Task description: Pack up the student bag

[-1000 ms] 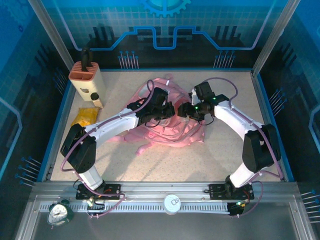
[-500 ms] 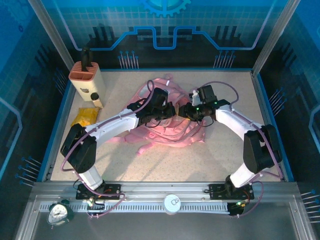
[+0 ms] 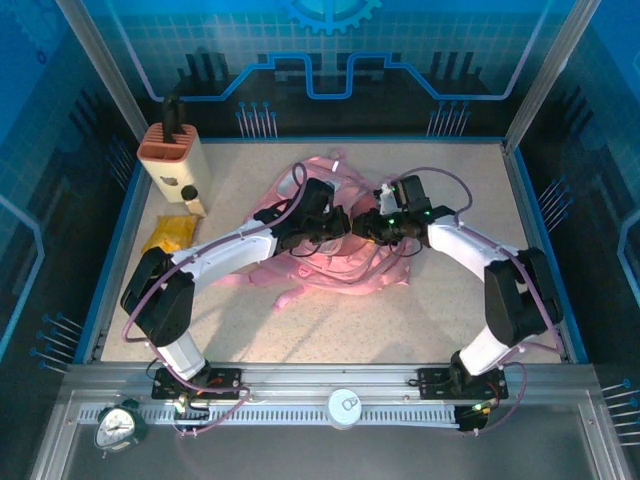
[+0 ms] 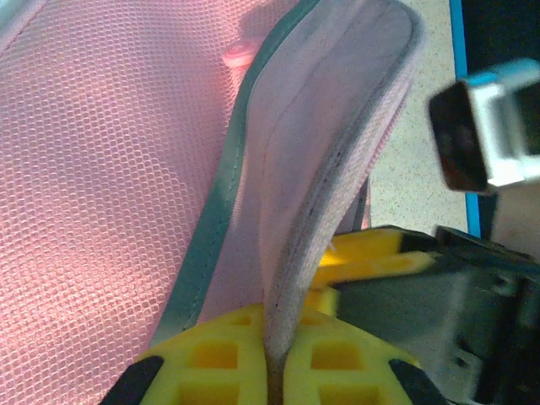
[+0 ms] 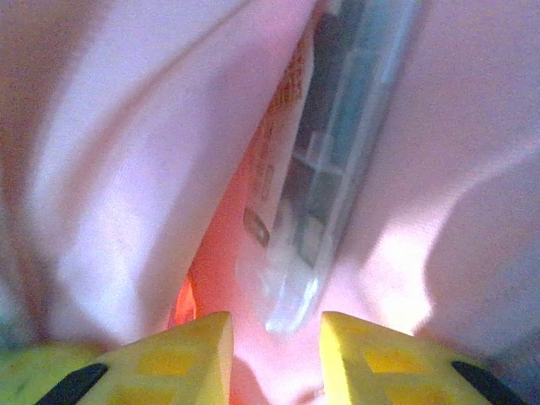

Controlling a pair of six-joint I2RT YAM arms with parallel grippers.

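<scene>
Overhead: one student bag [image 3: 330, 265], pink and crumpled, mid-way across the speckled table [image 3: 300, 325], beneath two grippers meeting tip to tip, left gripper [image 3: 344, 228] and right gripper [image 3: 362, 225]. Well apart at far left: one tan knife block [image 3: 172, 152], one small pale container [image 3: 190, 198] with a dark top just beside it, one yellow packet [image 3: 168, 233] nearer. On the near rail: one green alarm clock [image 3: 120, 425], one white disc [image 3: 343, 407].

Left wrist: two yellow fingers [image 4: 219, 363] clamped tight on a padded pink flap [image 4: 329, 152] of the bag. Pink mesh [image 4: 101, 169] to the left. Crowding the right side, the right gripper.

Right wrist: two yellow fingers [image 5: 177, 346] part-way apart, pinching nothing. Just past the gap, one clear plastic pack [image 5: 337, 152] wedged between pink folds.
</scene>
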